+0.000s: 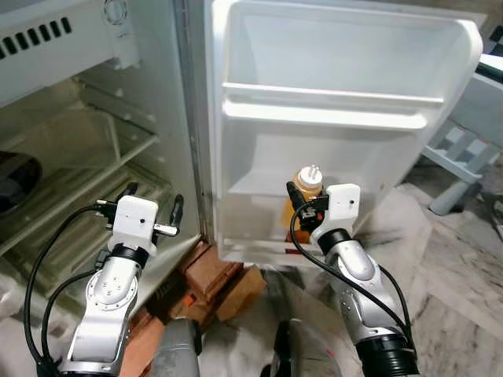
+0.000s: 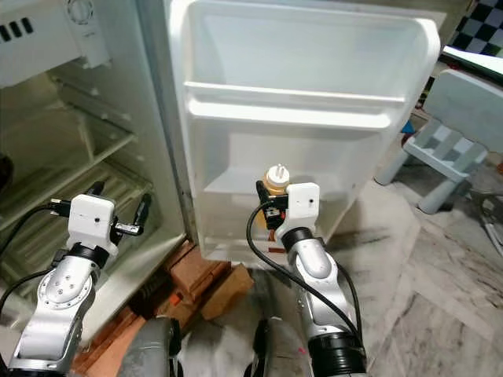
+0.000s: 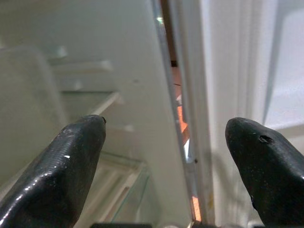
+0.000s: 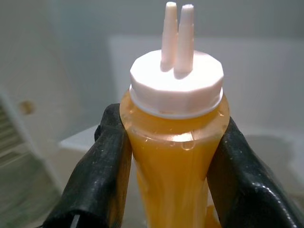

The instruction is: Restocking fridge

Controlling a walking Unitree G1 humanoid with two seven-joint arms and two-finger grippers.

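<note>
The right gripper (image 4: 173, 156) is clamped on the neck of an orange sauce bottle (image 4: 176, 142) with a white twin-nozzle cap (image 4: 176, 80), holding it upright in the lower part of the open fridge door (image 1: 338, 63). The left gripper (image 3: 175, 156) waits with its fingers apart near the cabinet edge. The soft bottle is visibly squeezed; I think more pressure could push sauce out, or it may tip when released above the door shelf (image 1: 330, 114).
</note>
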